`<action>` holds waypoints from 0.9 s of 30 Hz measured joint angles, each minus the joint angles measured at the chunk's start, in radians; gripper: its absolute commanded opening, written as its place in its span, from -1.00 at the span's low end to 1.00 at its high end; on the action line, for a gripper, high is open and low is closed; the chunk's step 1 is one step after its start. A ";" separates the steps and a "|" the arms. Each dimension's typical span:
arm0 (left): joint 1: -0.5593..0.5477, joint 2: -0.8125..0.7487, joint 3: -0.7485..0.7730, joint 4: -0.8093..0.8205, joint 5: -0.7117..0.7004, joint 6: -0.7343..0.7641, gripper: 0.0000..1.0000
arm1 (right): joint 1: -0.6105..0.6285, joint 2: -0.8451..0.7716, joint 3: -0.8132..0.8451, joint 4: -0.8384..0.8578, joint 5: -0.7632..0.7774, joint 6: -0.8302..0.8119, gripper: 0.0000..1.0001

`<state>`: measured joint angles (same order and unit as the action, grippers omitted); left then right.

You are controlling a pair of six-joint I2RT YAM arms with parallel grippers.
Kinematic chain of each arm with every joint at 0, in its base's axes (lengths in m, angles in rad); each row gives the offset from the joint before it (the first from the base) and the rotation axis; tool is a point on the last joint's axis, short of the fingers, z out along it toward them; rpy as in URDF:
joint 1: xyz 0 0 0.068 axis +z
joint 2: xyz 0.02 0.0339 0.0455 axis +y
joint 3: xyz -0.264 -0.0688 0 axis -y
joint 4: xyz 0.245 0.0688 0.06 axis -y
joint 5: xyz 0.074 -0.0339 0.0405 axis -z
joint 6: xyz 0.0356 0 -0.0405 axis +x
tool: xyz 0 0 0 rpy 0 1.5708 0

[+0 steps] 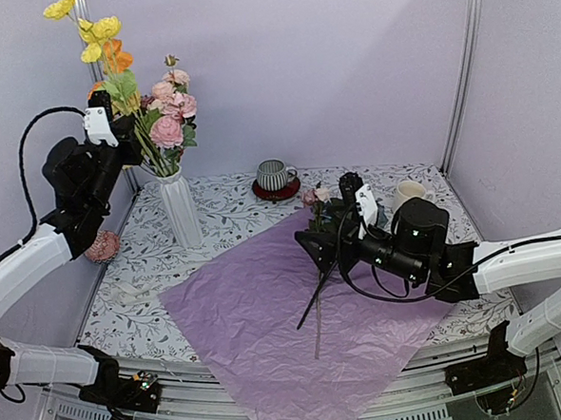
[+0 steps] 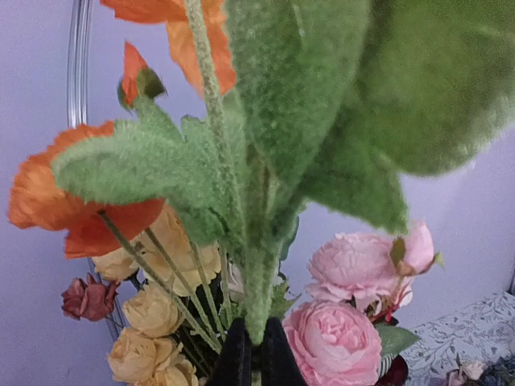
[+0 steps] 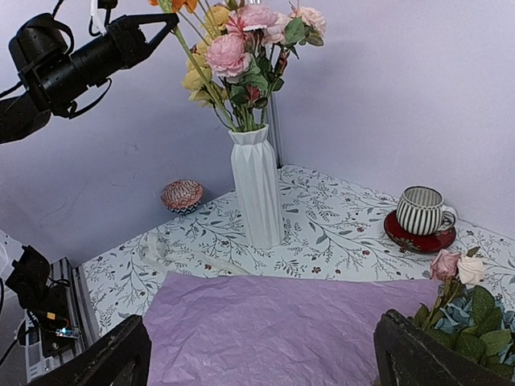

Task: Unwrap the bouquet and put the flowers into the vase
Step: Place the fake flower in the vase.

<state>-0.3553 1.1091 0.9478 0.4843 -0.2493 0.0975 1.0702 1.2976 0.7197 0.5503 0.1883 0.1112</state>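
The flowers (image 1: pixel 168 129), pink, cream-yellow and orange, stood bunched in the ribbed white vase (image 1: pixel 182 212) at the far left of the patterned table (image 1: pixel 225 210). The left gripper (image 2: pixel 256 363), raised beside the blooms above the vase's rim, had its fingers clenched on one fuzzy green stem (image 2: pixel 257 299) that carried broad leaves and orange petals. In front of the vase the pink-lilac tissue paper (image 1: pixel 269 336) lay spread flat, reaching the table's near edge. A few loose blooms (image 3: pixel 460 299), pink, cream and dusty blue with dark leaves, rested at the sheet's right side, their stems trailing toward the near edge. The right gripper (image 3: pixel 259 346) hovered just beside them over the paper, fingers spread wide and holding nothing. A striped mug (image 1: pixel 276 175) on a red saucer stood at the far edge, a cream mug (image 1: pixel 409 193) to its right.
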 measured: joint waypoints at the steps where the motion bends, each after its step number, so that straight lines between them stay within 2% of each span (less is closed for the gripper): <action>1: 0.003 0.005 -0.015 0.004 0.005 -0.013 -1.00 | -0.001 0.006 -0.005 0.010 0.000 0.000 0.98; 7: 0.014 0.029 -0.074 0.031 0.018 -0.055 -1.00 | -0.004 0.037 -0.024 0.035 0.000 0.000 0.98; 17: 0.021 0.064 -0.085 0.048 0.048 -0.057 -1.00 | -0.005 0.053 -0.027 0.053 0.000 -0.001 0.97; 27: 0.022 0.106 -0.043 -0.034 0.056 -0.024 -1.00 | -0.005 0.061 -0.042 0.071 0.000 -0.004 0.98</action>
<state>-0.3332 1.2156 0.9043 0.4500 -0.1928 0.0734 1.0657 1.3590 0.6777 0.6209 0.1886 0.1070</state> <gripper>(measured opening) 0.027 0.988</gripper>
